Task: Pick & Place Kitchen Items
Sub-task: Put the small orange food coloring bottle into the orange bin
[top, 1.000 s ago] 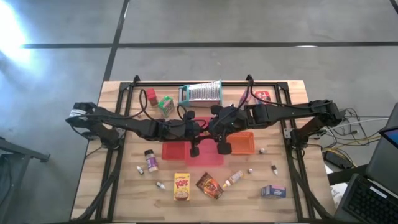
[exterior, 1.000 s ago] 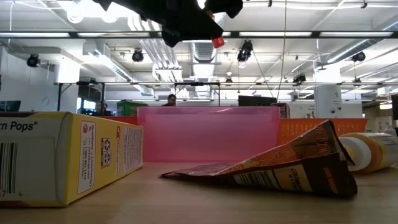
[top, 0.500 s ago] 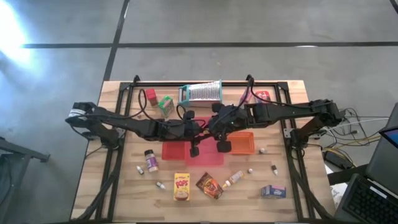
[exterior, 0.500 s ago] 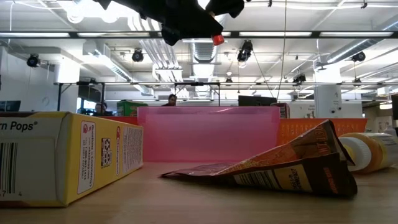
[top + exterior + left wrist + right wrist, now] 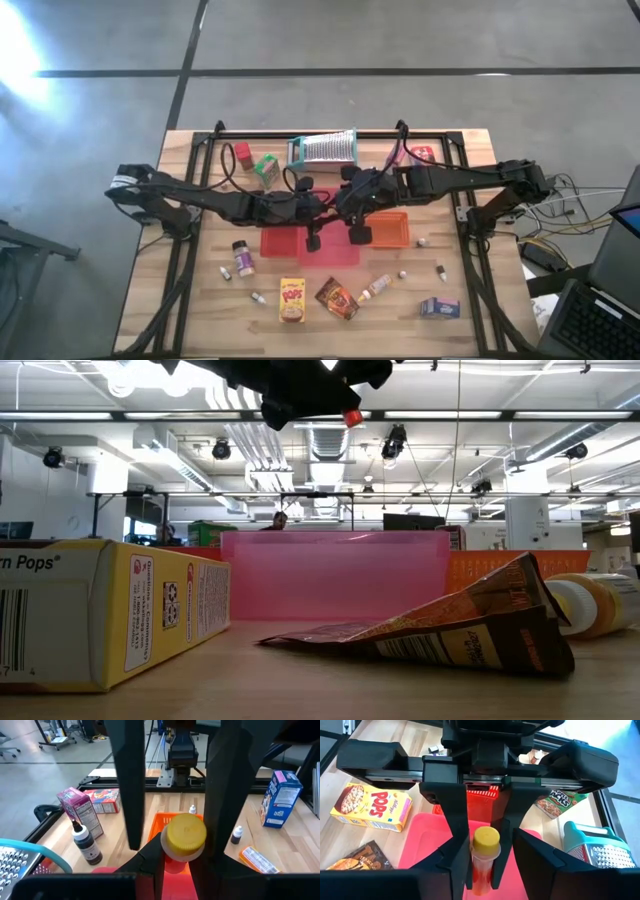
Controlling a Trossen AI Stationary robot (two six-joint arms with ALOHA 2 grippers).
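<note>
A small bottle (image 5: 483,857) with a yellow cap (image 5: 186,837) and a red-orange body hangs in the air over the pink tray (image 5: 285,242), where both arms meet at the table's middle. My left gripper (image 5: 481,837) is shut on it. My right gripper (image 5: 487,862) stands open, one finger on either side of the bottle and of the left fingers, with a gap showing between its fingers and the cap in the left wrist view. Only the bottle's red lower end (image 5: 351,418) shows under the dark grippers in the low view. My left gripper pinches the bottle's red-orange body (image 5: 481,870), just below the cap, between its two fingers (image 5: 459,835). The fingers come nearly level from the table's left side. The bottle stands roughly upright, cap up, lifted clear above the pink tray.
An orange tray (image 5: 395,228) lies right of the pink one. Near the front edge are a yellow Pops box (image 5: 291,300), a brown packet (image 5: 337,297), a blue box (image 5: 439,308), a spice jar (image 5: 242,258) and tiny bottles. At the back stand a grater (image 5: 325,150) and a green box (image 5: 268,170).
</note>
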